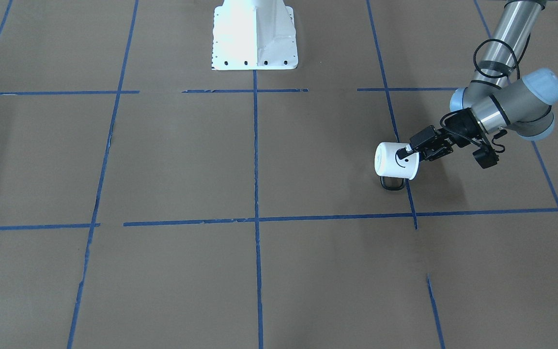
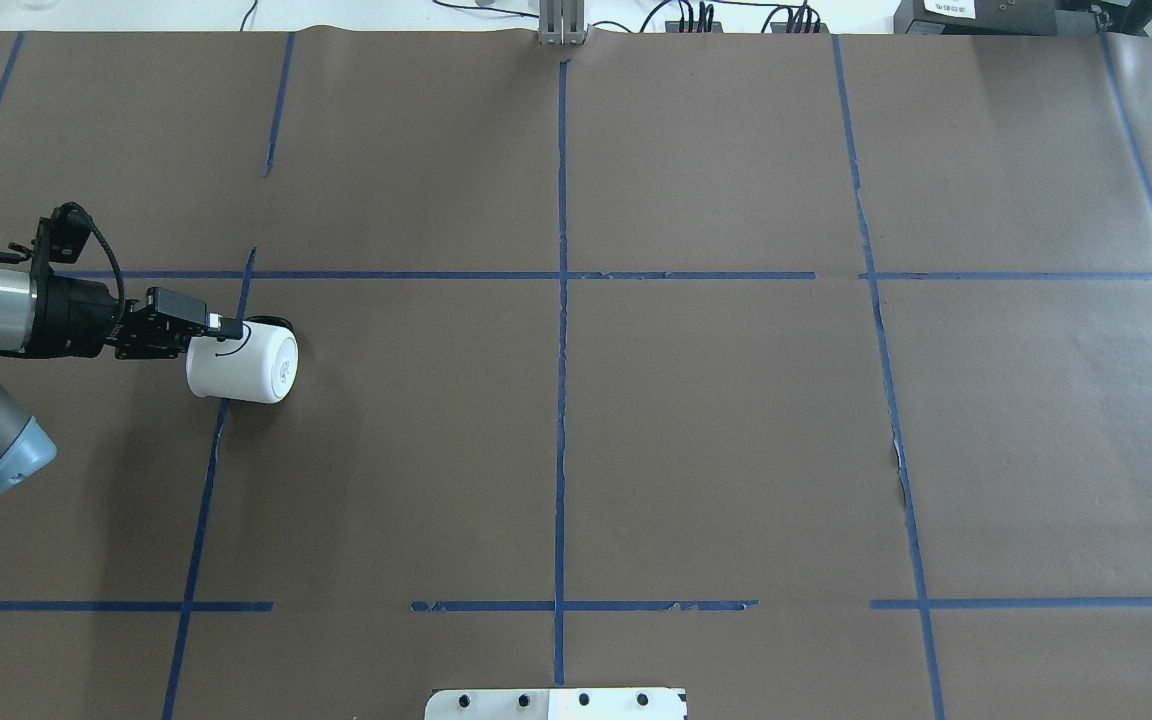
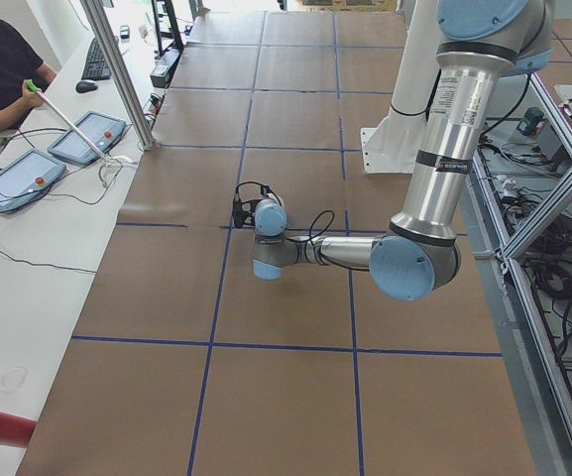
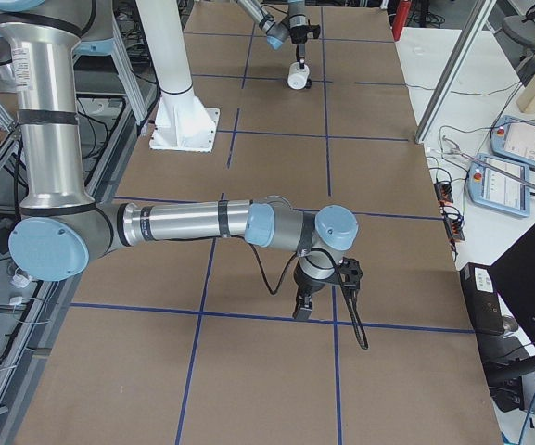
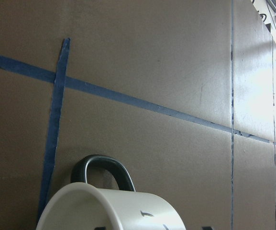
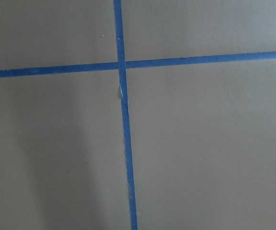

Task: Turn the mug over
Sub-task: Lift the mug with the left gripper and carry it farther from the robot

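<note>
The white mug with the black smiley lies on its side, base pointing away from my left arm, black handle toward the operators' side. My left gripper is closing on its rim at the mouth end. It shows the same way in the overhead view, mug and gripper. I cannot tell whether the mug rests on the paper or hangs just above it. The left wrist view shows the mug and handle at the bottom edge. My right gripper hangs low over the table; it is open.
Brown paper with blue tape lines covers the table. The robot's white base stands at the table's middle rear. An operator sits at a side desk with tablets.
</note>
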